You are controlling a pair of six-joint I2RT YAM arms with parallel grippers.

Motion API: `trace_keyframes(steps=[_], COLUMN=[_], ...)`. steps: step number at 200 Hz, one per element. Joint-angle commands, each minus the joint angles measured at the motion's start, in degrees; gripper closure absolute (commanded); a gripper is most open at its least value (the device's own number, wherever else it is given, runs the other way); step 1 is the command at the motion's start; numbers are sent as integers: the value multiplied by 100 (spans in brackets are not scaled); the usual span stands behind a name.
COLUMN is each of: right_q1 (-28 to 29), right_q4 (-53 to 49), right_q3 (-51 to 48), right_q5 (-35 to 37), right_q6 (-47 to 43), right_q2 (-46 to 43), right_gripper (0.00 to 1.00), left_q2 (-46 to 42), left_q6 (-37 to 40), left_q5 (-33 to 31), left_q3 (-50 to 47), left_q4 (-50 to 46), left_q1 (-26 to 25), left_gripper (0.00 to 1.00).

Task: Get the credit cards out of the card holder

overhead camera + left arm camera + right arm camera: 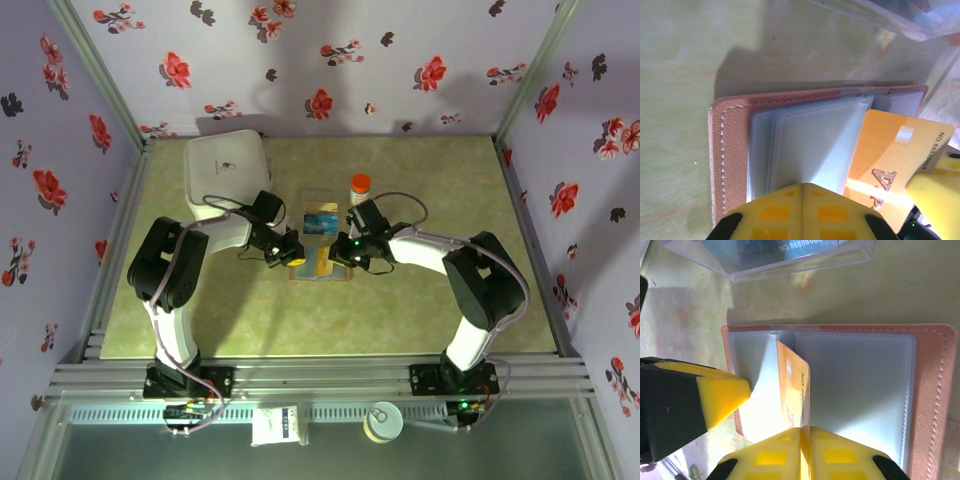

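The card holder (322,268) lies spread open mid-table, brown rim around blue-grey panels (860,380). My left gripper (802,186) is shut, its tips resting on the holder's blue-grey panel (810,140). My right gripper (805,429) is closing on the edge of an orange-gold credit card (796,385) that stands tilted up out of the holder's middle. In the left wrist view that card (895,150) juts out past the panel toward the right gripper's finger (935,185). The left gripper's yellow fingertip (722,392) touches the holder's left panel.
A clear plastic box (321,215) just behind the holder has teal-blue cards (790,247) in it. An orange-capped bottle (360,185) stands behind the right gripper. A large white square container (228,170) sits at the back left.
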Motion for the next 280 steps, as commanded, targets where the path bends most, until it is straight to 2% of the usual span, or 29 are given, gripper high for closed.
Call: trace_keyframes(steps=[1,42,65,97,113,125,159,189,214,246,280], right_q1=[-36,-38,-38,-47,-30,-20,-29,-38,-36,-133,-334], right_q4=[-457,-807,-1062,-1837,-2163,-2295,-3059,-3586,-3897,-4292,-4794], right_q3=[31,324,582,1124,1335,1445,2117,2784,3270,4064,5197], right_q5=[215,300,281,363,418,609,1035,740,832,972,759], right_q6=[-277,-587,-1114,-2503,-3375,-4042,-5787,-7138,-8258,-9133,-9498], right_q2=[-230,-339,-340,-305,-316,-352,-163,200,468,942,1572], right_gripper=[90,91,91,92,97,100,100,100,100,100,100], left_q2=[-89,-148,-207,-225,-275,-346,-473,-620,-678,-810,-866], left_q6=[30,55,41,47,58,61,65,52,76,61,132], left_q5=[-228,-243,-286,-286,-293,-315,-343,-381,-399,-425,-449], left_q3=[-148,-91,-26,107,127,118,68,-56,-116,-120,-84], left_q4=[-245,-288,-288,-321,-345,-318,-317,-273,-293,-385,-553], left_q1=[-30,-32,-34,-32,-24,-23,21,63,104,202,257], left_gripper=[100,100,100,99,98,97,97,97,97,97,97])
